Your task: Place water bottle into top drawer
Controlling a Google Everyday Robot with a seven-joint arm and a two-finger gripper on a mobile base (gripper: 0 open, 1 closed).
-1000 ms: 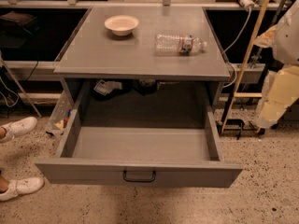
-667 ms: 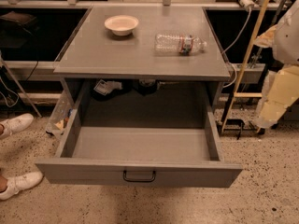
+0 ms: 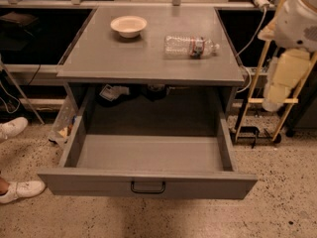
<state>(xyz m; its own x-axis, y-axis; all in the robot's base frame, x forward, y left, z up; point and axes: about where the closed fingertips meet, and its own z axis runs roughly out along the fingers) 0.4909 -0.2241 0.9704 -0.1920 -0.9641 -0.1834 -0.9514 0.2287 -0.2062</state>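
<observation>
We saw the water bottle [image 3: 190, 46] lying on its side on the grey table top [image 3: 124, 58], towards the right-hand part of that surface, with its white cap pointing to the right edge and its red-and-blue label band just short of the neck. To its left and slightly further back, well apart from it, stood a small white bowl [image 3: 129, 26], upright.

Beneath the table top, the top drawer [image 3: 69, 148] was pulled out towards the camera, its grey floor and side walls in plain sight. Its flat front panel carried a small black wire handle [image 3: 148, 187] at the centre. In the shadow behind the drawer we made out some crumpled light-coloured items [image 3: 113, 92], too dark to name.

The gripper [image 3: 271, 103] hung at the right edge of the view, at the lower end of the robot's white and cream arm [image 3: 297, 19], beside the table and well apart from the bottle; we could not tell whether it was open or closed. A pale wooden rack [image 3: 257, 100] stood just behind it.

On the speckled floor [image 3: 277, 202] at the left we saw two white shoes [image 3: 22, 190].
</observation>
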